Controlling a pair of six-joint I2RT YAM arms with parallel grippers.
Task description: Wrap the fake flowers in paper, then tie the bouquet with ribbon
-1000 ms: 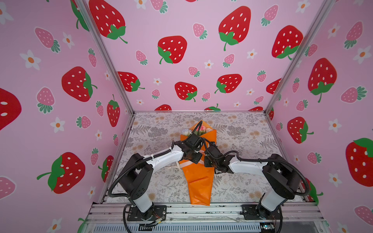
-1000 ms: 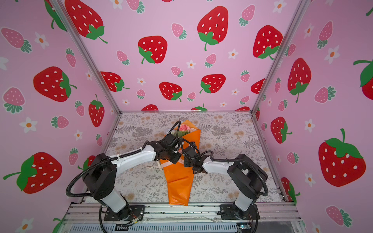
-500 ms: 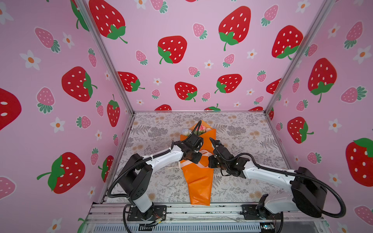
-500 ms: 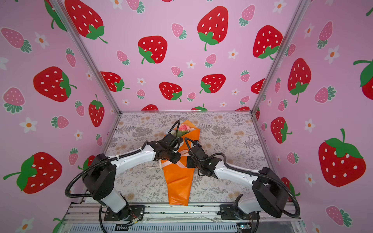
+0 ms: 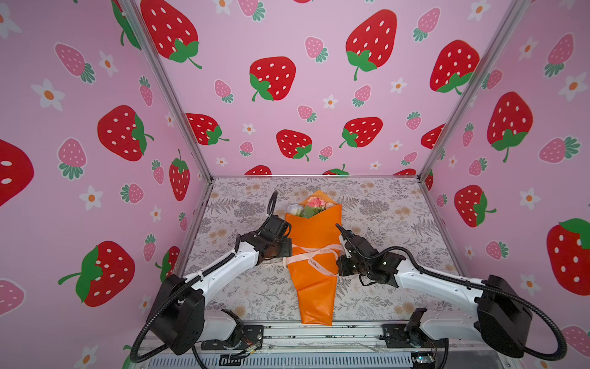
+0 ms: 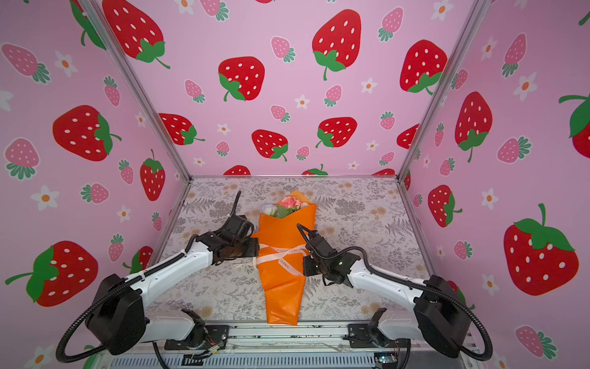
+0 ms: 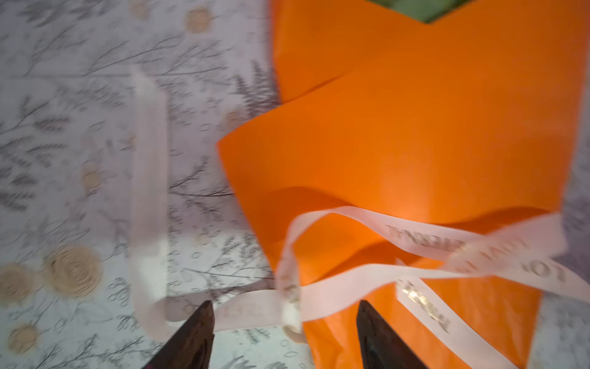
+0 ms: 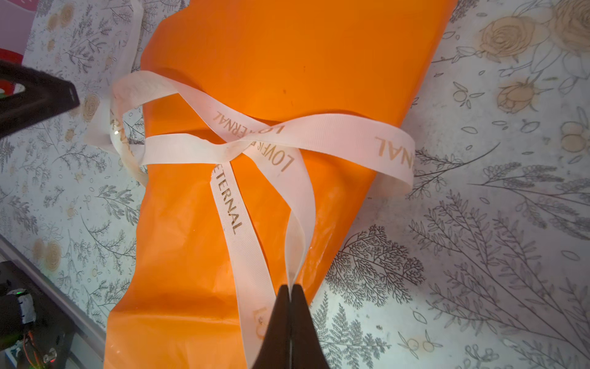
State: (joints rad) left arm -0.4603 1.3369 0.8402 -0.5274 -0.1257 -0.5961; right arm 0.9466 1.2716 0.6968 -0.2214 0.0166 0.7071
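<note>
The bouquet of fake flowers (image 5: 316,203), sheathed in orange wrapping paper (image 5: 314,230), lies centrally, heads toward 12 o'clock. At its 9 o'clock the left gripper (image 7: 285,306) stands jaws apart astride the ribbon (image 8: 335,134). At 3 o'clock the right gripper (image 8: 290,289) is clamped on a ribbon strand.

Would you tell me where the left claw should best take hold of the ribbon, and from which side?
Take the ribbon at its raised loop beside the orange wrapping, coming low from the robot's left side, where the open left claw sits. That loop stands clear of the table; the tail beside it lies flat, probably harder to pinch.
</note>
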